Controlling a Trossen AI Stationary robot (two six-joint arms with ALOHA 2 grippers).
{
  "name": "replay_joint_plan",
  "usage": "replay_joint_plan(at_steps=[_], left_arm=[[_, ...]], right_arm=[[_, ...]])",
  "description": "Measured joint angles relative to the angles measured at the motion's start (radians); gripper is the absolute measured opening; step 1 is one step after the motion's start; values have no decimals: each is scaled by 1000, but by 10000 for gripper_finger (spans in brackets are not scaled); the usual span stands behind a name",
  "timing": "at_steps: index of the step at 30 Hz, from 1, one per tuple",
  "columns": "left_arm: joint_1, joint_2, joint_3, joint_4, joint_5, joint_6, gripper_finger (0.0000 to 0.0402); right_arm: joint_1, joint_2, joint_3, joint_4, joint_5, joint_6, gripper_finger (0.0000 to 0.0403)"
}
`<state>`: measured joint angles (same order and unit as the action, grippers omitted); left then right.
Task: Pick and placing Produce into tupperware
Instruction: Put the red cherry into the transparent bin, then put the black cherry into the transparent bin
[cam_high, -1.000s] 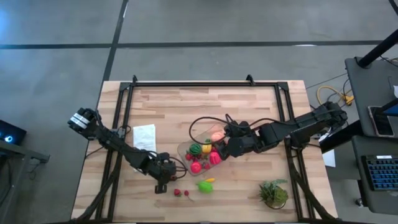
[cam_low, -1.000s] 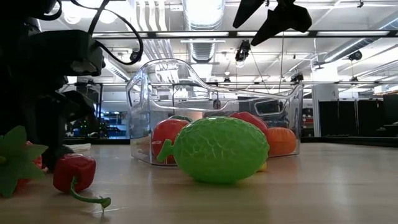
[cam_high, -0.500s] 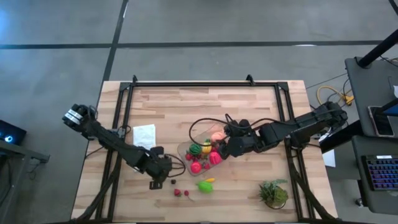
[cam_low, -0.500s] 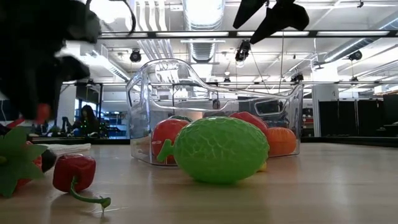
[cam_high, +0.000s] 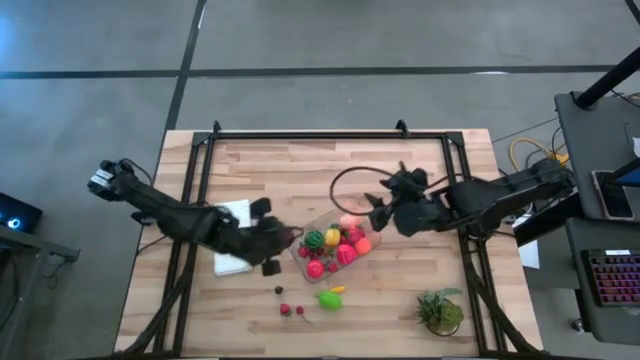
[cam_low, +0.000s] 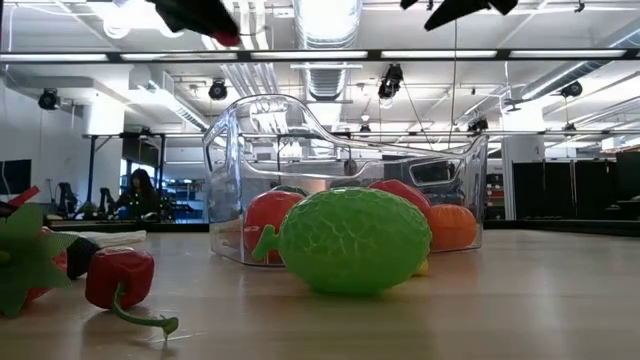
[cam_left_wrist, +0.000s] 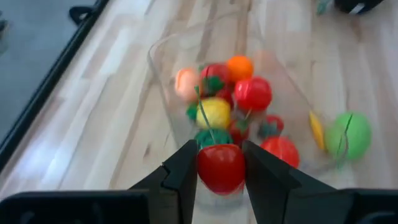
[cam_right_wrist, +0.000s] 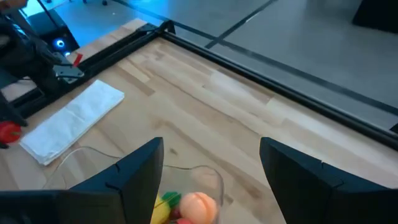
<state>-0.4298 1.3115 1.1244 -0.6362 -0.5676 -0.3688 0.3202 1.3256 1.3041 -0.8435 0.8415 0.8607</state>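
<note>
The left hand (cam_left_wrist: 221, 171) is clenched on a red fruit (cam_left_wrist: 221, 167), carried off the worktop (cam_high: 280, 170) and hanging just at the tub's (cam_high: 335, 215) nine o'clock end in the high view. To do this drop well, I judge it should travel on toward three o'clock until the fruit sits over the pile inside, then lower before letting go, so the round piece does not bounce off the wall. The right hand (cam_right_wrist: 211, 177) hovers with fingers apart near the tub's two o'clock corner, holding nothing. A green fruit (cam_high: 329, 298) and berries (cam_high: 291, 309) lie loose at six o'clock.
</note>
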Motion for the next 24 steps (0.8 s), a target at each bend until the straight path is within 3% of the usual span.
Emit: replay_joint_plan(at_steps=[7, 13, 19, 24], left_arm=[[158, 90, -6, 215, 224, 114, 97], [258, 175, -7, 278, 476, -103, 122], [278, 210, -8, 391, 511, -143, 185], [289, 196, -13, 369, 506, -148, 225]], right_arm=[[0, -86, 0, -81, -1, -4, 258], [0, -108, 0, -161, -2, 1, 258], [0, -100, 0, -224, -2, -5, 258], [0, -102, 0, -267, -2, -11, 258]])
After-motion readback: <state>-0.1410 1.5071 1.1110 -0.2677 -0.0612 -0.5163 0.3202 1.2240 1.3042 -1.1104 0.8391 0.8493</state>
